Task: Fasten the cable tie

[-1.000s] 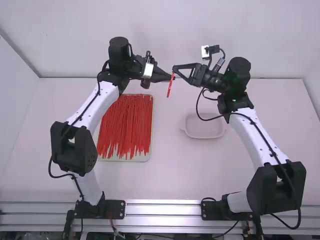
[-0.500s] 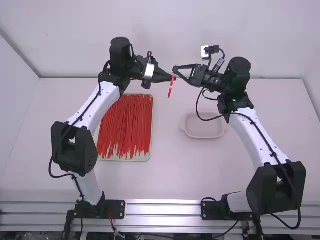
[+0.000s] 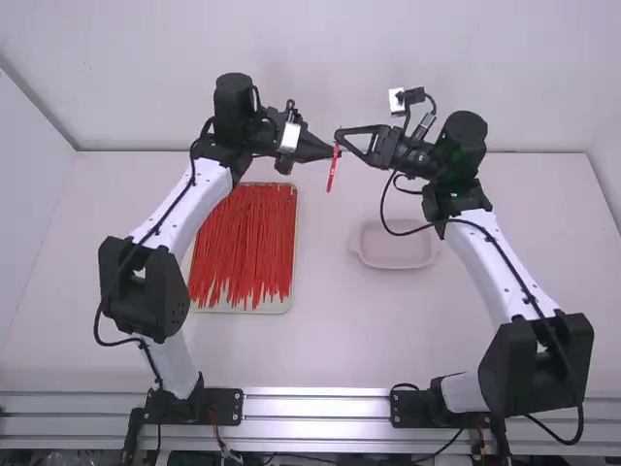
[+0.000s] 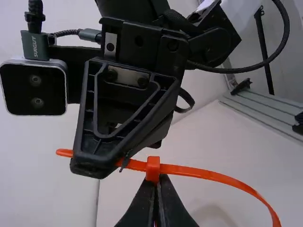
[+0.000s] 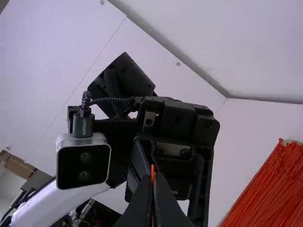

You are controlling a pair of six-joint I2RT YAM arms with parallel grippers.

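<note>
A red cable tie (image 3: 332, 168) hangs in the air above the table's far middle, held between both grippers. My left gripper (image 3: 326, 149) comes from the left and is shut on the tie's square head (image 4: 152, 166), its fingertips (image 4: 156, 191) pinched just under it. My right gripper (image 3: 341, 135) meets it from the right and is shut on the tie's thin strap (image 5: 152, 173) near its end. In the left wrist view the strap runs past the right gripper's fingers (image 4: 97, 163), and a long curved part (image 4: 227, 182) trails away. The two grippers almost touch.
A tan tray (image 3: 283, 305) with a heap of many red cable ties (image 3: 243, 243) lies on the table's left half. A shallow white dish (image 3: 396, 245) sits right of the middle, below the right arm. The table's front is bare white.
The left gripper has edged slightly to the right, toward the right gripper, and the hanging tie has shifted a little with it. The left grip has stayed as it was, and the right gripper has closed.
</note>
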